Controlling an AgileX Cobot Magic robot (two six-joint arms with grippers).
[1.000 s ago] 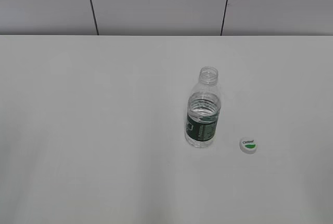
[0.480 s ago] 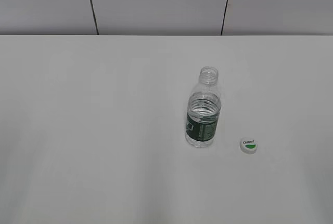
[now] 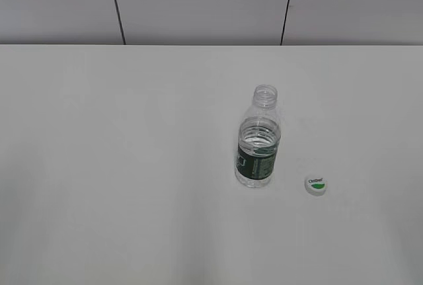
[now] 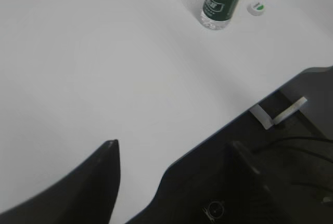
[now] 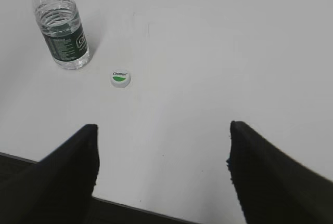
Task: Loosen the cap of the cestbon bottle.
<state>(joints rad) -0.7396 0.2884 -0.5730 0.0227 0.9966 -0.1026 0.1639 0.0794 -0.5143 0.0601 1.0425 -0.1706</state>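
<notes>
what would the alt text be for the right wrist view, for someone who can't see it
An uncapped cestbon bottle stands upright on a white table at upper left, partly filled with water, its white cap lying beside it, apart from it, green patch up. The right hand sits open and empty in the foreground, both dark fingers well short of the cap.

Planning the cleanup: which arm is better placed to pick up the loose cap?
Right. The cap lies on the table just ahead of the open right tool, right of the bottle; the left tool sits farther off.
</notes>
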